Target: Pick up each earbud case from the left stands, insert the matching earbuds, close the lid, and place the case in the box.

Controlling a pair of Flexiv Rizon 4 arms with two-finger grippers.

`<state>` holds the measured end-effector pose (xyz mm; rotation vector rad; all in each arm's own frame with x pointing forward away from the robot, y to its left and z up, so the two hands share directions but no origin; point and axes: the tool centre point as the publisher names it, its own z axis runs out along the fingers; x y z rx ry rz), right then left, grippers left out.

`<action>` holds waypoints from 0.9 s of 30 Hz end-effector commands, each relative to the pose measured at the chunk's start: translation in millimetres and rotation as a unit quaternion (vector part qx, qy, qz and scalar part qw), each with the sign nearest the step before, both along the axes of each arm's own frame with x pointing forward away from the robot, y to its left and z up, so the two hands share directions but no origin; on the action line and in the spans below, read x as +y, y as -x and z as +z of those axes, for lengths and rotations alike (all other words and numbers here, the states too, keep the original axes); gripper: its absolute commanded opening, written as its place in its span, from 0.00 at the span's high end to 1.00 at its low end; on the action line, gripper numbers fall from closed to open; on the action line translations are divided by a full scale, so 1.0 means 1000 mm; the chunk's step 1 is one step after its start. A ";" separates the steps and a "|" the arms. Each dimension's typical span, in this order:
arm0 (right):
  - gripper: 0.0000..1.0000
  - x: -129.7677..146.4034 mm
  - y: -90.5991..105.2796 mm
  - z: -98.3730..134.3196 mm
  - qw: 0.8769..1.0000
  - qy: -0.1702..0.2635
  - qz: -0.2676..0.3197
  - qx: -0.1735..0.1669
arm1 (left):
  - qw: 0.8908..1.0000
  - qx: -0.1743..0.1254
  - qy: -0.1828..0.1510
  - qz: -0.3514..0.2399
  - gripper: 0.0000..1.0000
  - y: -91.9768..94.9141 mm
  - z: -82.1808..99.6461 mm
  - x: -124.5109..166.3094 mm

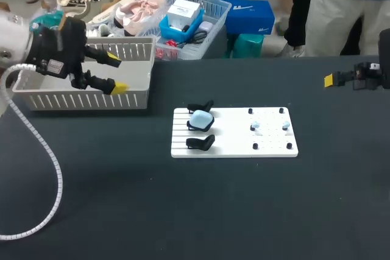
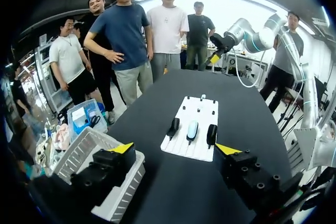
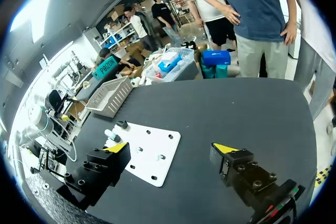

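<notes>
Left tool point(image 1: 117, 73): fingers spread wide with nothing between them. It hangs over the near wall of the white slatted box point(image 1: 79, 98).
Right tool point(image 1: 332, 79): above the table point(image 1: 183, 211), well apart from the plate. The head view shows one yellow tip only. The right wrist view point(image 3: 170, 148) shows both fingers wide apart and holding nothing.
Earbud case point(image 1: 201, 119): light blue, seated on the middle of three black stands point(image 1: 201, 143), at the end of the white plate point(image 1: 234, 144) nearer the left tool.
Earbuds point(image 1: 256, 127): pale pair among black pegs at the plate end nearer the right tool.
Markings: any print on the case or plate is too small to tell.
Left wrist view: the case point(image 2: 192, 129) lies straight ahead of the tool point(image 2: 175, 149), between two black stands. The box point(image 2: 84, 153) lies under one finger.
Right wrist view: the plate point(image 3: 152, 156) lies ahead, partly behind one finger, with the box point(image 3: 110, 95) beyond it.
</notes>
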<state>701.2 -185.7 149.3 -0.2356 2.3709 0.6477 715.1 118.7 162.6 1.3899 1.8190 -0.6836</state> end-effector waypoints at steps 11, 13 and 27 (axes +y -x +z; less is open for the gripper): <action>0.00 0.000 0.000 0.000 1.000 0.001 0.000 0.000 | 0.995 0.021 0.014 -0.097 0.00 -0.012 -0.034 -0.038; 0.00 0.000 0.000 0.000 1.000 0.001 0.000 0.000 | 0.994 0.020 0.014 -0.107 0.00 -0.011 -0.039 -0.043; 0.00 0.000 0.000 0.000 1.000 0.001 0.000 0.000 | 0.993 -0.002 0.007 -0.121 0.00 -0.016 -0.078 -0.079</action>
